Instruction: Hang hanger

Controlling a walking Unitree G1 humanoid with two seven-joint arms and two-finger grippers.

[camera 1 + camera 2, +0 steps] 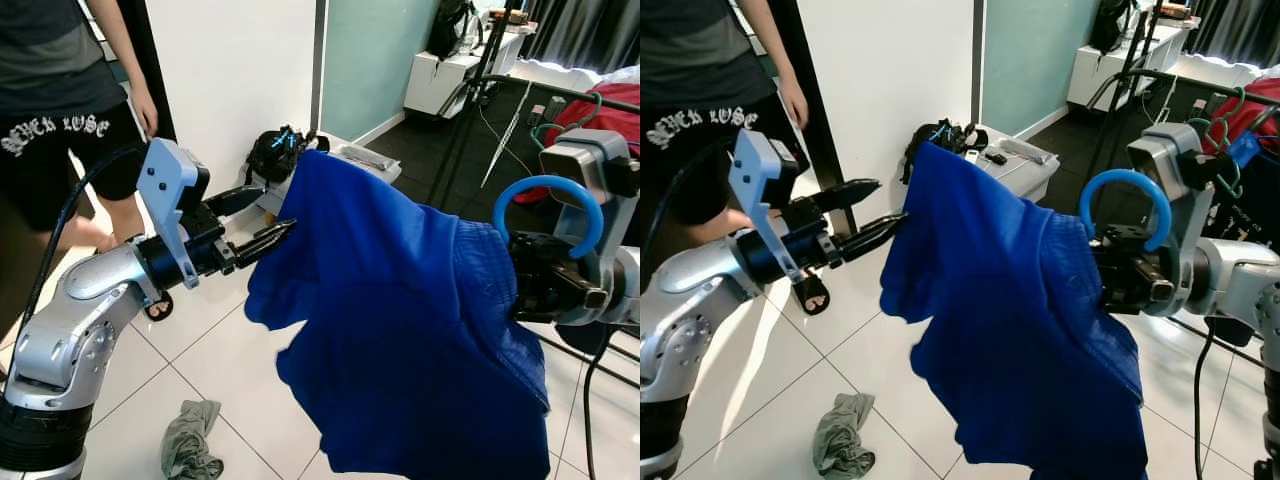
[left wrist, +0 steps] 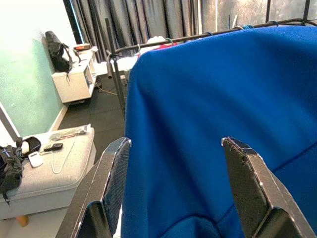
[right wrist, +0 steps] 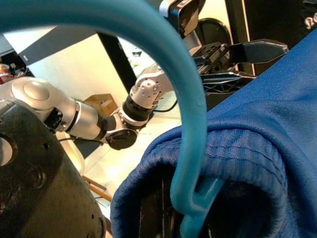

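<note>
While right gripper (image 1: 1120, 275) clamps hanger (image 1: 1127, 205), left gripper (image 1: 268, 215) released, shorts lettering (image 1: 55, 133) unclear.

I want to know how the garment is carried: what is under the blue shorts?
A blue hanger: its hook rises from the blue shorts' waistband by the right gripper. The hanger's shoulders and the gripper's fingers are covered.

arms: silver metal, rounded joints, black collars
left gripper (image 1: 268, 222): long black tapered fingers (image 1: 262, 240), pale blue-grey camera bracket
cable: black, along the left arm
</note>
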